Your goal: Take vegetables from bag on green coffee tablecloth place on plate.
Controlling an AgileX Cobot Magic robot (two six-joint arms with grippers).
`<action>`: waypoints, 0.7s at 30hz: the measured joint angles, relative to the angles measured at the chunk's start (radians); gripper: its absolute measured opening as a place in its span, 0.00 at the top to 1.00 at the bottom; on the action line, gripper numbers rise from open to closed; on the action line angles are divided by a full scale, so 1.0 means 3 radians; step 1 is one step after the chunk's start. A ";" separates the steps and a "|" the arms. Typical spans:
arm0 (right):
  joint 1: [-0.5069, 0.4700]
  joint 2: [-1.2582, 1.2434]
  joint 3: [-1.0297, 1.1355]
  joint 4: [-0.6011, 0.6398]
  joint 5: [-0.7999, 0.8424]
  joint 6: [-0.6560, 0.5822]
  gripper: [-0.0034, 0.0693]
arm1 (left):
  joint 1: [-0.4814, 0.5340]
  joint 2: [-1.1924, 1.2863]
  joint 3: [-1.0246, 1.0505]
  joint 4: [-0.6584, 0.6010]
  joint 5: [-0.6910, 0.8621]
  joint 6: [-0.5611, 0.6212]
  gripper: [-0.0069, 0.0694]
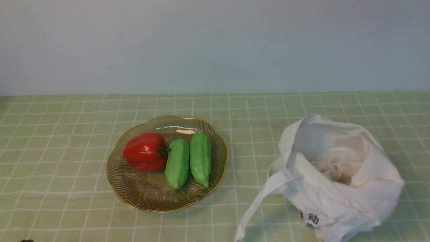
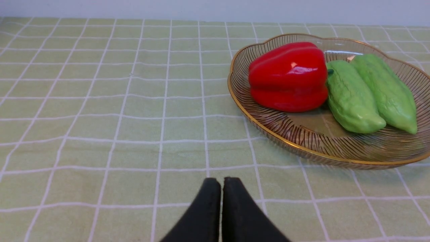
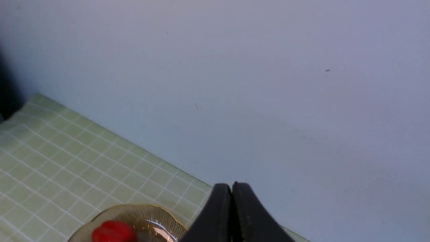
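As the 2 arms sit clear of the front view, the scene reads as the closing step of the job. At 9 o'clock of the table, the left gripper (image 2: pixel 221 183) hangs low over the green tablecloth (image 1: pixel 50 151), jaws pressed together on nothing, with the plate (image 1: pixel 141 191) near it at about 2 o'clock in its own camera. In the front view the plate lies at 9 o'clock from the bag (image 1: pixel 369 188), well apart from it. The red pepper (image 1: pixel 145 152) lies on its side at the plate's 10 o'clock, stem towards 3 o'clock and touching the first of 2 green gourds (image 1: pixel 177 163), which lie side by side from the centre out to 3 o'clock.

Further right, the bag slumps with its mouth open upward, a strap (image 1: pixel 258 205) trailing to 7 o'clock and a label (image 1: pixel 312 219) at its 6 o'clock. Only crumpled white cloth shows inside; whether anything lies under the folds I cannot tell.

Its jaws also pressed together and empty, the right gripper (image 3: pixel 231 186) is raised, pointing at the wall (image 3: pixel 268 84) beyond the plate.

My judgement: with 3 vegetables plated, unloading looks finished. The next move calls for either a look into the bag's folds, jaws spread first, or simply parking both arms
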 joint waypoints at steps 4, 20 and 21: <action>0.0000 -0.0664 0.0505 0.0020 0.0003 0.0110 0.97 | 0.0000 0.0000 0.0000 0.0000 0.0000 0.0000 0.92; 0.0000 -0.3770 0.4550 -0.0014 -0.1788 0.0620 0.97 | 0.0000 0.0000 0.0000 0.0000 0.0000 0.0000 0.92; 0.0000 -0.3871 0.4649 0.0002 -0.1849 0.0635 0.97 | 0.0000 0.0000 0.0000 0.0000 0.0000 0.0000 0.92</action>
